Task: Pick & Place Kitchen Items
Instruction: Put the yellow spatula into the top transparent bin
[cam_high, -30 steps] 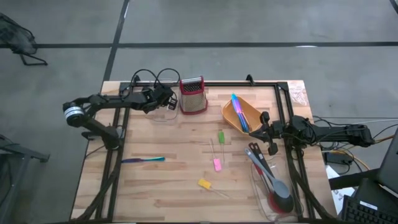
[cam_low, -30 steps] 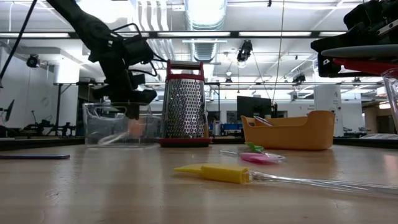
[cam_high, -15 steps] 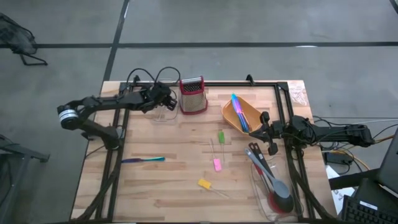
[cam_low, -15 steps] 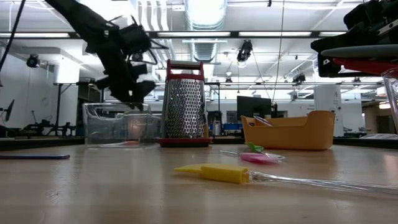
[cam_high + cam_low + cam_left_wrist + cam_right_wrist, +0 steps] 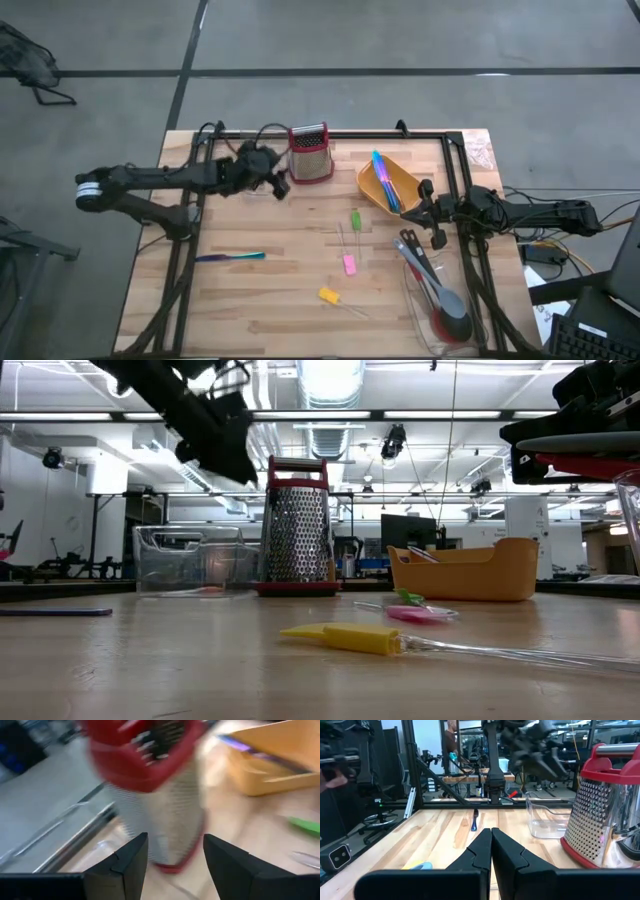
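Note:
My left gripper [image 5: 280,183] hangs open and empty in the air, above the clear bin [image 5: 190,560] and beside the red-topped grater [image 5: 311,153]; in its wrist view the grater [image 5: 160,795] shows beyond the open fingers. A small reddish piece [image 5: 208,589] lies on the bin's floor. A blue-purple utensil [image 5: 230,257] and green [image 5: 355,220], pink [image 5: 349,264] and yellow [image 5: 329,295] pieces lie flat on the table. My right gripper [image 5: 420,208] waits shut at the table's right side.
An orange tray [image 5: 400,200] with blue and purple utensils [image 5: 384,176] stands right of the grater. A clear bin [image 5: 415,300] at the near right holds long black and grey spoons [image 5: 435,290]. A black frame runs along the table's far and side edges.
My left gripper has risen out of the clear bin and come toward the table's near edge and the grater, turning as it went. The reddish piece that was at its fingertips inside the bin now lies on the bin's floor.

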Robot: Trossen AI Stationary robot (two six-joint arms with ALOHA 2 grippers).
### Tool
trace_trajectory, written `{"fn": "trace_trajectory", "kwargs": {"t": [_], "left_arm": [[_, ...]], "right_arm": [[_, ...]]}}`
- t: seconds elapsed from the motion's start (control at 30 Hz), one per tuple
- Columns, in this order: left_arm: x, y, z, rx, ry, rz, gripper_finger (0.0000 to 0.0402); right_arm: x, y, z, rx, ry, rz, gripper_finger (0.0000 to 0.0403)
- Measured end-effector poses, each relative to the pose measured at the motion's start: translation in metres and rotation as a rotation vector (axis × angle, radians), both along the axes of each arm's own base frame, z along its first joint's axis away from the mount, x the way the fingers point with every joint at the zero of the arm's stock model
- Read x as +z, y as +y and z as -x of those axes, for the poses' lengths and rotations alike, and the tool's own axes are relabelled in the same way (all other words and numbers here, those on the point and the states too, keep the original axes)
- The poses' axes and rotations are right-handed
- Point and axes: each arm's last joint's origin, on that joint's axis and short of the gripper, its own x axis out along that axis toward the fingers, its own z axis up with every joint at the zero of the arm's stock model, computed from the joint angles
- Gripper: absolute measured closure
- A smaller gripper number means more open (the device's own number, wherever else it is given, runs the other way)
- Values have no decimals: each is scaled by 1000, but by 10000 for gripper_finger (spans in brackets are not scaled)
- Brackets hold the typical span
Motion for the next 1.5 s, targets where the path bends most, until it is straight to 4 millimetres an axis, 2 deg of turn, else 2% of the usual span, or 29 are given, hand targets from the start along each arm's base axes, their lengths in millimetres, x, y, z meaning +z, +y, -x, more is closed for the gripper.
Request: {"fn": "trace_trajectory", "kwargs": {"t": [0.13, 0.27, 0.4, 0.47, 0.57, 0.7, 0.8, 1.0, 1.2, 1.37, 1.5], "left_arm": [[2, -30, -6, -131, -10, -11, 204], [3, -64, -24, -302, -81, -69, 204], [1, -95, -42, -543, -116, -70, 204], [-3, -107, -51, -594, -107, -64, 204], [-10, -117, -66, -688, -70, -29, 204], [-14, -128, -91, -735, -92, 100, 204], [-26, -142, -103, -870, -18, 145, 204], [-56, -164, -122, -929, 111, 265, 204], [-86, -191, -130, -993, 208, 280, 204], [-106, -200, -132, -943, 254, 280, 204], [-110, -200, -133, -904, 256, 292, 204]], "right_arm": [[0, 0, 0, 0, 0, 0, 394], [0, 0, 0, 0, 0, 0, 394], [0, 0, 0, 0, 0, 0, 394], [0, 0, 0, 0, 0, 0, 394], [0, 0, 0, 0, 0, 0, 394], [0, 0, 0, 0, 0, 0, 394], [0, 0, 0, 0, 0, 0, 394], [0, 0, 0, 0, 0, 0, 394], [0, 0, 0, 0, 0, 0, 394], [0, 0, 0, 0, 0, 0, 394], [0, 0, 0, 0, 0, 0, 394]]}}
